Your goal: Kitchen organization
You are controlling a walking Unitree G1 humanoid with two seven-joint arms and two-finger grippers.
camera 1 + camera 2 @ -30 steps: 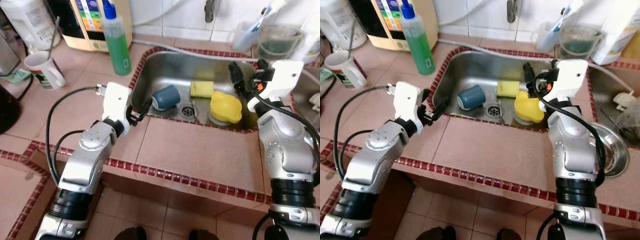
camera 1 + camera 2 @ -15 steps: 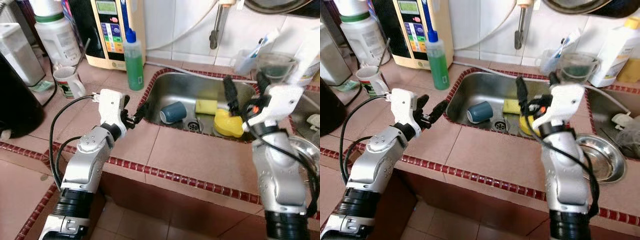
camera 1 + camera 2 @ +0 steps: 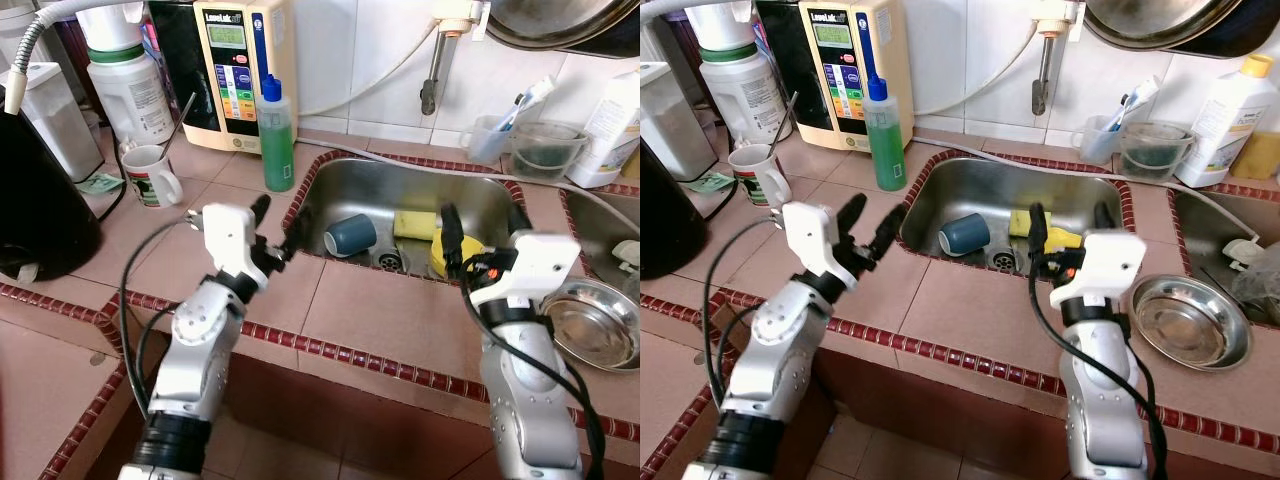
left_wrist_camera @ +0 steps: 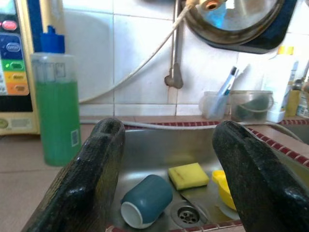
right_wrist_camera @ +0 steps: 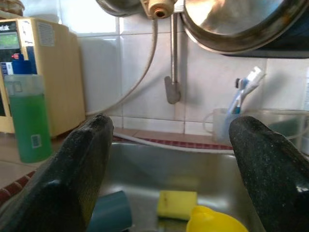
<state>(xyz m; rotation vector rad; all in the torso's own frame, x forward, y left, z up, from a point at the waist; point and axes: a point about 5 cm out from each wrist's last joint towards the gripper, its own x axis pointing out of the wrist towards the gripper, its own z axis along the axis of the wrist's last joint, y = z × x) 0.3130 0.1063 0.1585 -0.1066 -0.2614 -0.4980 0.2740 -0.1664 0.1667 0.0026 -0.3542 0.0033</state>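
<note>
Left gripper [image 3: 872, 227]: raised over the tiled counter [image 3: 390, 310] at the sink's near-left corner, fingers spread wide, nothing between them.
Right gripper [image 3: 1068, 222]: raised at the sink's near rim, toward its right end; fingers wide apart, empty.
Sink [image 3: 350, 190]: steel basin set in the counter, at 12 o'clock from both grippers; red tile border around it.
Blue cup [image 3: 350, 235]: lies on its side on the sink floor, left of the drain, at 1 o'clock from the left gripper; the left wrist view shows its open mouth turned toward the near wall.
Yellow sponge [image 4: 189, 176]: flat on the sink floor behind the drain, right of the cup.
Yellow item [image 5: 216, 222]: rounded plastic piece just right of the sponge; in the head views the right gripper partly covers it.
Steel bowl [image 3: 1193, 322]: on the counter at 3 o'clock from the right gripper; seen in both eye views.
Green bottle [image 3: 883, 133]: blue-capped, upright at the sink's far-left corner, at 12 o'clock from the left gripper.
White mug [image 3: 150, 177]: on the counter at 10 o'clock from the left gripper.
Tap [image 4: 173, 72]: hangs against the white wall tiles behind the sink.
Toothbrush cup [image 3: 487, 137]: clear, on the far ledge at 1 o'clock from the sink.
Hanging pan [image 5: 241, 21]: on the wall above; the wrist views show its shiny underside, the eye views its edge.
</note>
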